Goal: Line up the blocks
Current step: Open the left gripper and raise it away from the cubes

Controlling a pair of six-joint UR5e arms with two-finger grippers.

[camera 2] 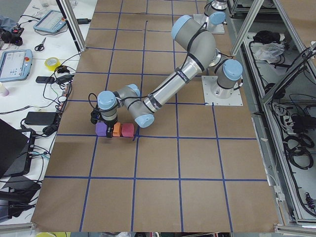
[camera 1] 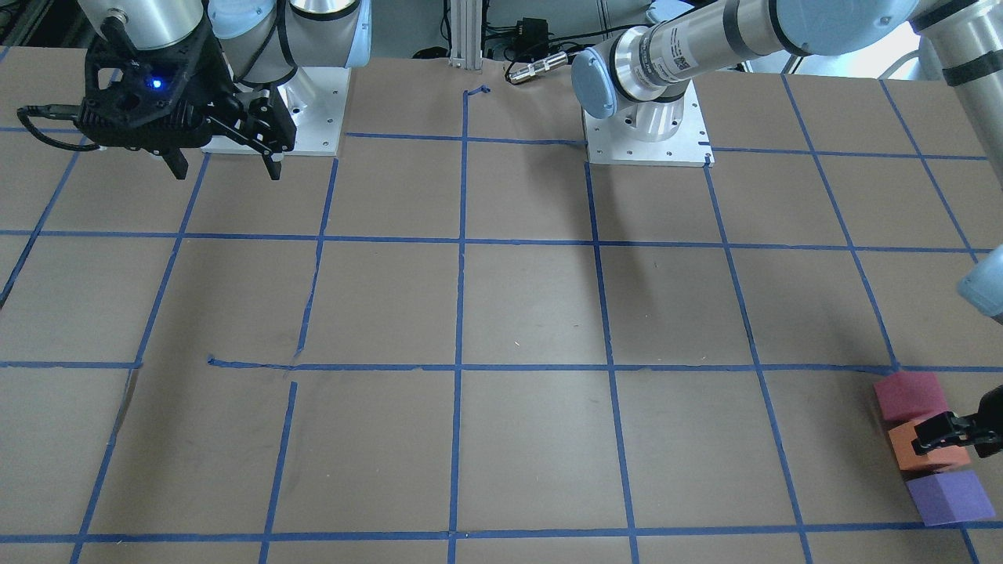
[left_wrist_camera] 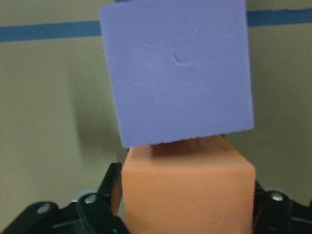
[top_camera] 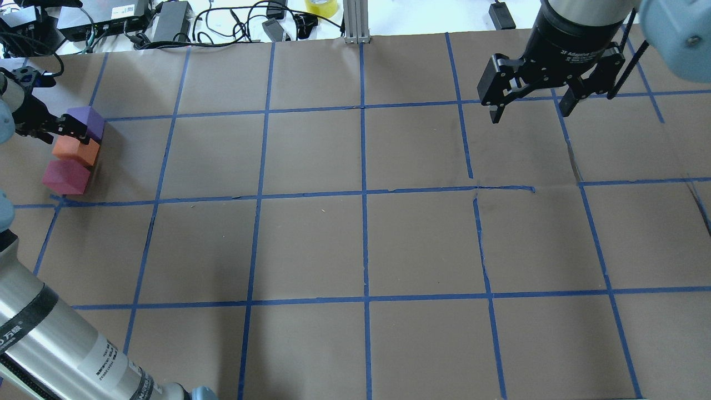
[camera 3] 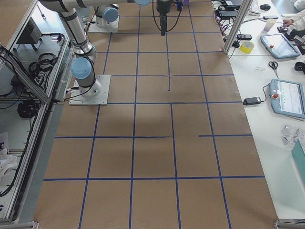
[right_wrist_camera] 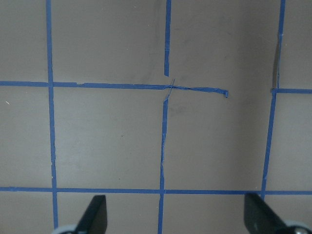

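Note:
Three blocks sit touching in a short row at the table's far left: purple [top_camera: 88, 119], orange [top_camera: 76, 152] and pinkish-red [top_camera: 65, 176]. They also show in the front view as pinkish-red [camera 1: 907, 395], orange [camera 1: 909, 458] and purple [camera 1: 948, 497]. My left gripper [top_camera: 69, 134] reaches in low from the table edge. In the left wrist view its fingers [left_wrist_camera: 113, 187] are open on both sides of the orange block [left_wrist_camera: 187, 190], with the purple block [left_wrist_camera: 178, 73] just beyond. My right gripper [top_camera: 530, 111] hangs open and empty above the far right squares.
Blue tape lines [top_camera: 364, 191] divide the brown table into a grid. Both arm bases [camera 1: 646, 133] are bolted on the robot's side. Cables and power bricks [top_camera: 172, 16] lie past the far edge.

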